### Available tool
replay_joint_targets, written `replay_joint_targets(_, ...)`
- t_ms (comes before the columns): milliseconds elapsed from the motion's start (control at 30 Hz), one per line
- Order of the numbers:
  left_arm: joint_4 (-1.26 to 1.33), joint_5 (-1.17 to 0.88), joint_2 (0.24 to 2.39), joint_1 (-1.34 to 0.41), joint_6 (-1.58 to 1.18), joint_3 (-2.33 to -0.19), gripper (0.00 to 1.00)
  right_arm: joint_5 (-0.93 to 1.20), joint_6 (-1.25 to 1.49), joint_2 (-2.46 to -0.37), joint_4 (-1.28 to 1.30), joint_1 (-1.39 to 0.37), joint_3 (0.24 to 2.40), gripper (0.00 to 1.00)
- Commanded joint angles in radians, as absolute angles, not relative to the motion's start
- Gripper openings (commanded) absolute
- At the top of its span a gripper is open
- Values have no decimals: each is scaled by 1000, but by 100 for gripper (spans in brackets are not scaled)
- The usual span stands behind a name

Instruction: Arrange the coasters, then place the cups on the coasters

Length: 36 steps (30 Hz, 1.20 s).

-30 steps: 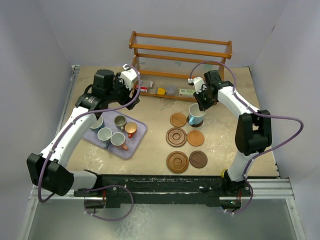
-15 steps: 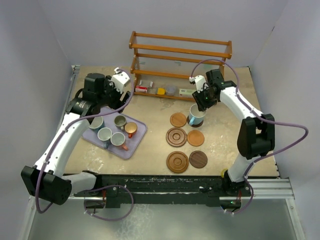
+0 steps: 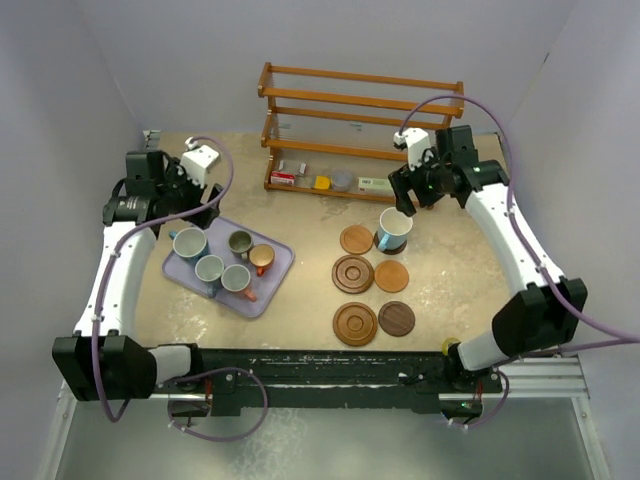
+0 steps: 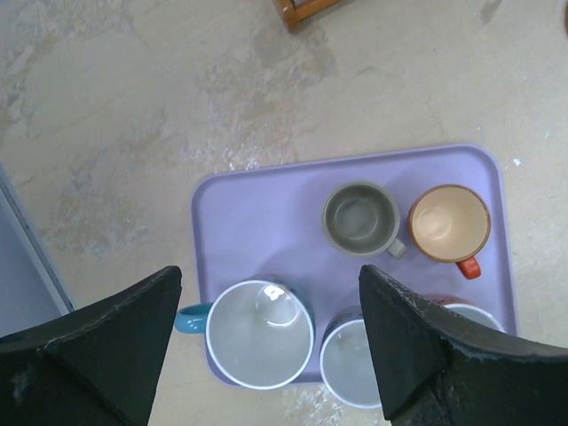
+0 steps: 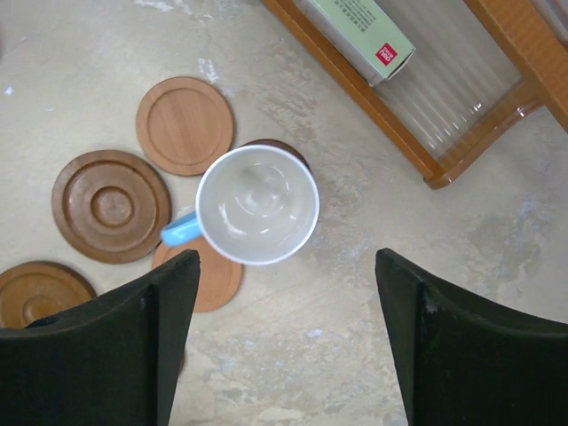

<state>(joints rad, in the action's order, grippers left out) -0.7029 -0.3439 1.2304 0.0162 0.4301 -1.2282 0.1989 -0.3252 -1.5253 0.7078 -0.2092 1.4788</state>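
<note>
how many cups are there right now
6. Five on the lavender tray: back-left blue cup, grey-green cup, copper cup, middle blue cup, front cup. The sixth cup sits on a dark coaster at right.

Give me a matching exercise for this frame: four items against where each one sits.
1 lone pale blue handled cup
2 dull grey-green handled cup
3 pale green rectangular box
4 smooth light brown round wooden coaster nearest the rack

A on the lavender rectangular tray
B bare on the table
C on a dark brown round wooden coaster
D on the wooden rack, bottom shelf

Pairs: 1-C, 2-A, 3-D, 4-B.
</note>
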Motion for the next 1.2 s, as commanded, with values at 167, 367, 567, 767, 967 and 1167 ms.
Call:
replay_joint_targets(167,-840,-495,1324,192,675,-1276,75,361,-297,-1304,824,-210,1392,85)
replay_joint_targets(367,-1095,-546,1490,276,1013,-1458,71,464,-367,-1183,809,-210,1276,84)
replay_joint_targets(567,-1316,-540,1644,282,1226,-1597,70,520,-415,-1103,799,-210,1221,84)
replay_joint_targets(767,-1372,-560,1705,281,1373,-1640,70,540,-426,-1079,786,-210,1184,84)
replay_joint_targets(967,-1420,-572,1770,278,1556,-1680,69,551,-438,-1091,792,-210,1180,84)
replay_joint_targets(1167,-1428,-559,1821,247,1670,-1687,65,551,-442,-1105,792,-210,1174,83)
